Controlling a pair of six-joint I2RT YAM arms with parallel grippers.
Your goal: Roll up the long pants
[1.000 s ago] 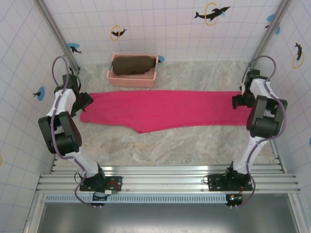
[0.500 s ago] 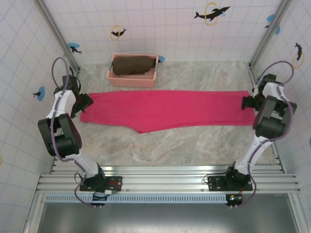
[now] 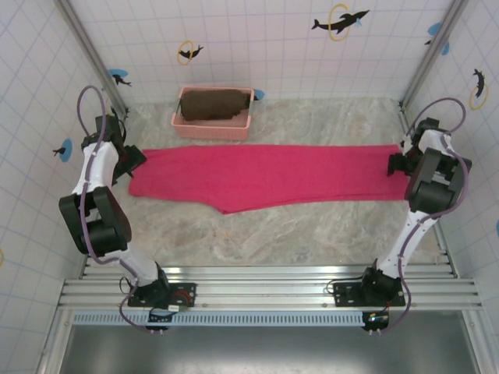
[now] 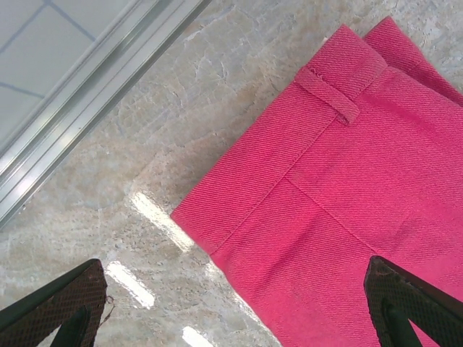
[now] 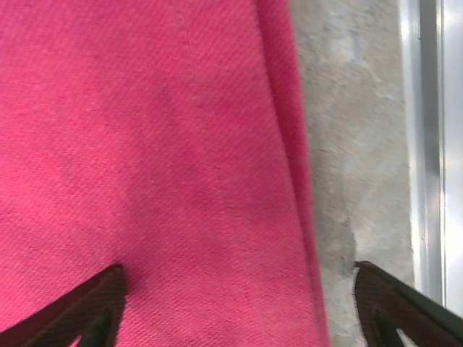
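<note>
The long pants (image 3: 265, 175) lie flat across the table as a long magenta strip, waist at the left and leg ends at the right. My left gripper (image 3: 129, 164) hovers over the waist corner. In the left wrist view the waistband with a belt loop (image 4: 327, 94) is visible, and the left gripper (image 4: 233, 289) is open, one finger over bare table and one over fabric. My right gripper (image 3: 396, 164) is at the leg end. In the right wrist view the right gripper (image 5: 239, 289) is open and straddles the hem edge (image 5: 289, 144) of the pants, close above the cloth.
A pink basket (image 3: 181, 123) holding a dark brown cloth (image 3: 212, 105) stands just behind the pants at the back left. Tiled walls and metal rails (image 4: 72, 108) (image 5: 427, 144) run close beside both grippers. Bare marble table (image 3: 296, 234) lies in front of the pants.
The right arm has swung outward to the right, carrying its gripper to the very end of the legs, and its jaws have narrowed a little. The left gripper rose slightly.
</note>
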